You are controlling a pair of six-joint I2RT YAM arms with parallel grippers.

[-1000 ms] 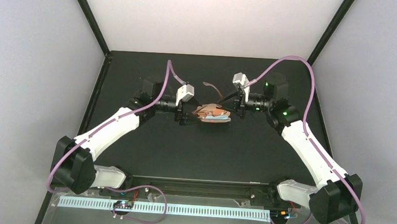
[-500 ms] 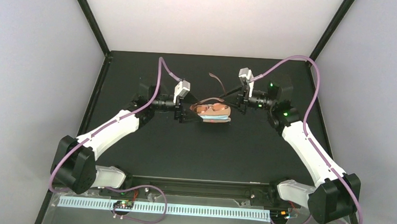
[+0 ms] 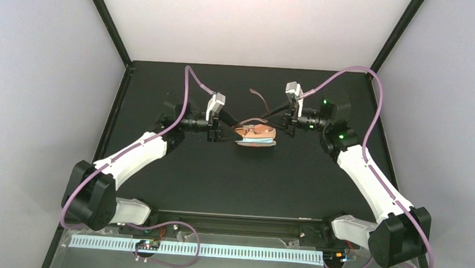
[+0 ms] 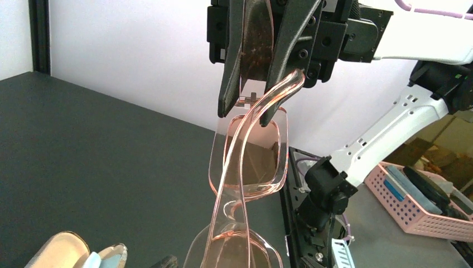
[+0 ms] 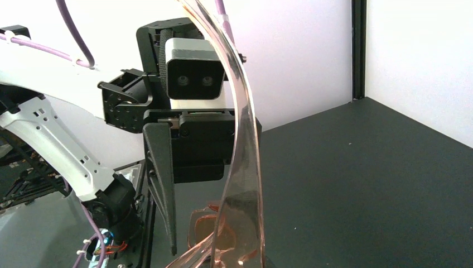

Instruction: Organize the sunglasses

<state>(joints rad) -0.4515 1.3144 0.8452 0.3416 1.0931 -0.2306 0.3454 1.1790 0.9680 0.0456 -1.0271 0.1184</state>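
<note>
Two tools face each other over the middle of the bench [image 3: 238, 183]. The right tool [image 3: 280, 119] pinches the sunglasses [image 3: 255, 129] at one corner by the hinge, holding them in the air over the brown case [image 4: 56, 251] and blue cloth [image 4: 107, 257]. The left tool [image 3: 225, 131], close beside the frame's left end, has its fingers spread. One temple arm juts toward the far wall.
</note>
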